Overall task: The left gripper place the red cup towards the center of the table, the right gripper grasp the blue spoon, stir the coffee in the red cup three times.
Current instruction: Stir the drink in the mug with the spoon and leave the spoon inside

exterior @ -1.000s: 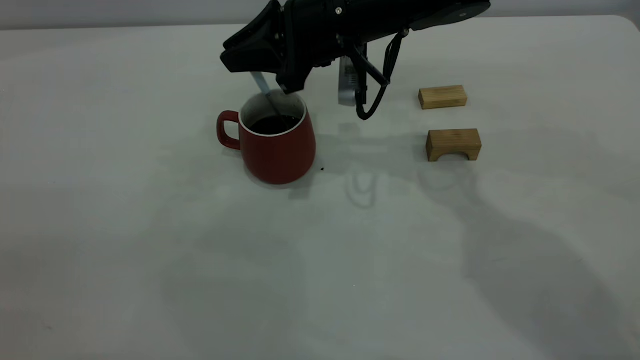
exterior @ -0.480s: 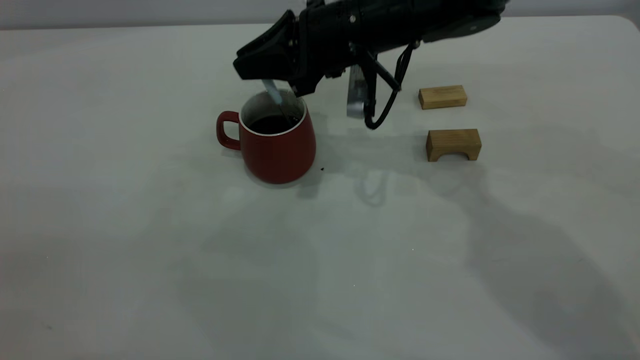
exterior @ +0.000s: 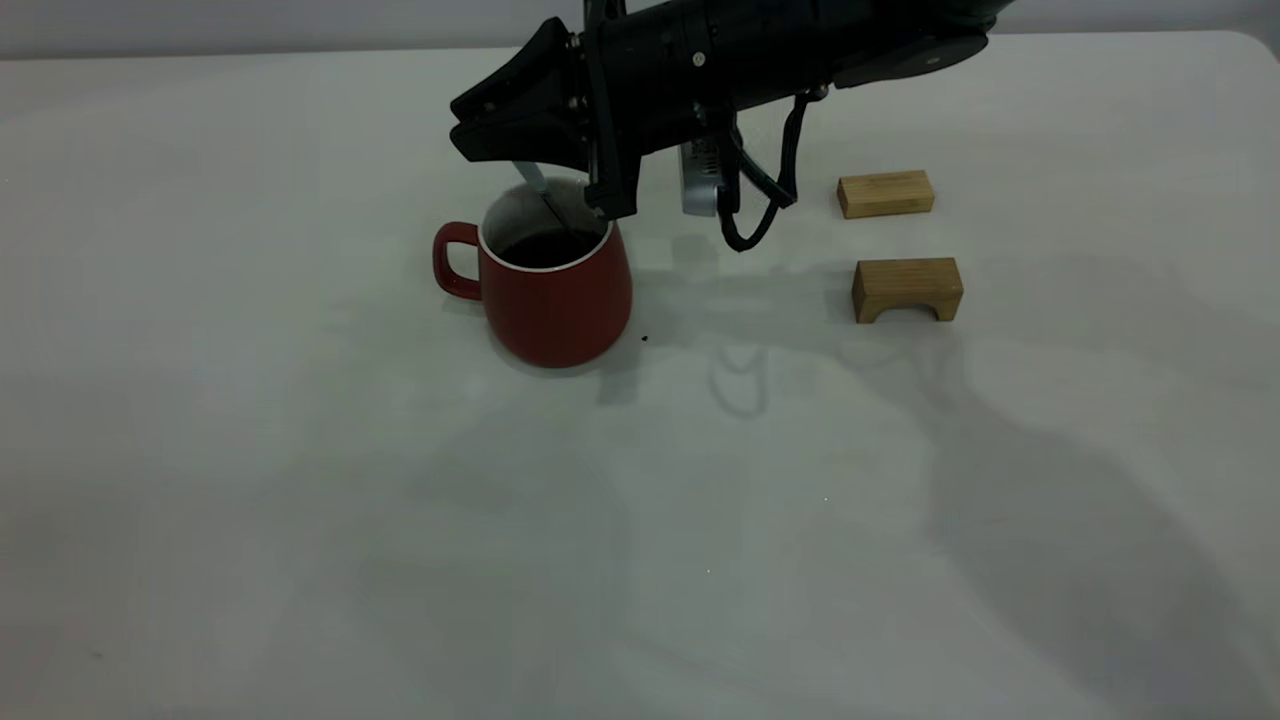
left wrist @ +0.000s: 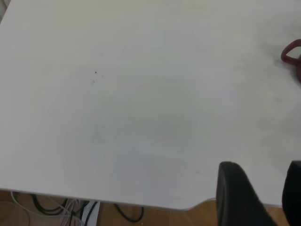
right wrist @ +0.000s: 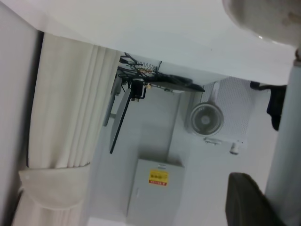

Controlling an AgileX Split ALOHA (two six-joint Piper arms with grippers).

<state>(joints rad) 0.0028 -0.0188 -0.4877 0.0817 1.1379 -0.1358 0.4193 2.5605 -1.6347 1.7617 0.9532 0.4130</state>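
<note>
The red cup (exterior: 556, 292) stands upright left of the table's (exterior: 300, 500) middle, handle to the left, with dark coffee (exterior: 545, 250) inside. My right gripper (exterior: 505, 140) hovers just above its rim, shut on the blue spoon (exterior: 535, 185), which slants down into the coffee; its bowl is hidden in the liquid. In the right wrist view the pale spoon handle (right wrist: 284, 150) runs beside one dark finger (right wrist: 244, 200), below the cup's speckled inside (right wrist: 263, 16). My left gripper (left wrist: 263, 197) is open over the table's edge, far from the cup handle (left wrist: 290, 52).
Two wooden blocks lie right of the cup: a plain one (exterior: 885, 193) and an arched one (exterior: 907, 288). A small dark speck (exterior: 645, 338) sits by the cup's base. Cables (left wrist: 70, 207) lie on the floor past the table edge.
The right gripper with the spoon has stayed over the cup, moving only a little. The spoon has shifted in the coffee. The cup has stayed put.
</note>
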